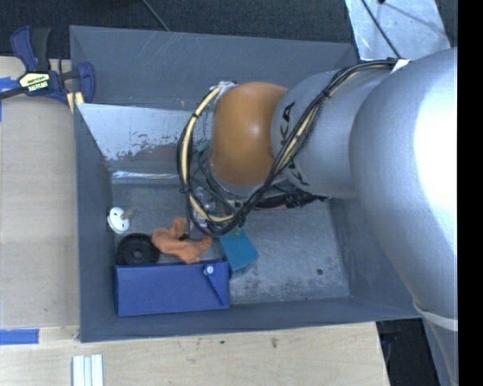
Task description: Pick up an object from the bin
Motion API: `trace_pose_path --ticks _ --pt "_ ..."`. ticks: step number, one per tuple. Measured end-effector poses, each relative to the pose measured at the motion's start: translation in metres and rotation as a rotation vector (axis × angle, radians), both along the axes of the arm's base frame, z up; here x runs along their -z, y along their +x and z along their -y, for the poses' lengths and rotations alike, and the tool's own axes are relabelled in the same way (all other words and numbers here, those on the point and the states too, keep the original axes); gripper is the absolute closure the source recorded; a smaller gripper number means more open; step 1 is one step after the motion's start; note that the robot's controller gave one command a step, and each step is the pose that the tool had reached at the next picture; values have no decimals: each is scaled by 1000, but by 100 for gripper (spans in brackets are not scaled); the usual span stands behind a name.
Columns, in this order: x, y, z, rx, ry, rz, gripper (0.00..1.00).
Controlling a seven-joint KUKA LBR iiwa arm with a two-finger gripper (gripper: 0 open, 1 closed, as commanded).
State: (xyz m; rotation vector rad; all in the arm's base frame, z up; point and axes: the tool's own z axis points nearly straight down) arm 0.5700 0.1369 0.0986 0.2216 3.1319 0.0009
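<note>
Orange rag beside blue box; right floor open.

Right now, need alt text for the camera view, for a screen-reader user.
A grey robot arm reaches from the right into a grey metal bin, its gripper low over an orange crumpled thing beside a teal block. Nearby lie a black disc, a small white piece and a blue box.
</note>
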Motion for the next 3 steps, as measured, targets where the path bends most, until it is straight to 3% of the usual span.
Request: trace_pose_path --ticks 1,2,3 --pt "-43 3 -6 -13 1 5 100" --pt "-79 -11 -20 -11 -2 -7 100" --pt "-149 -11 -14 -18 0 -2 100"
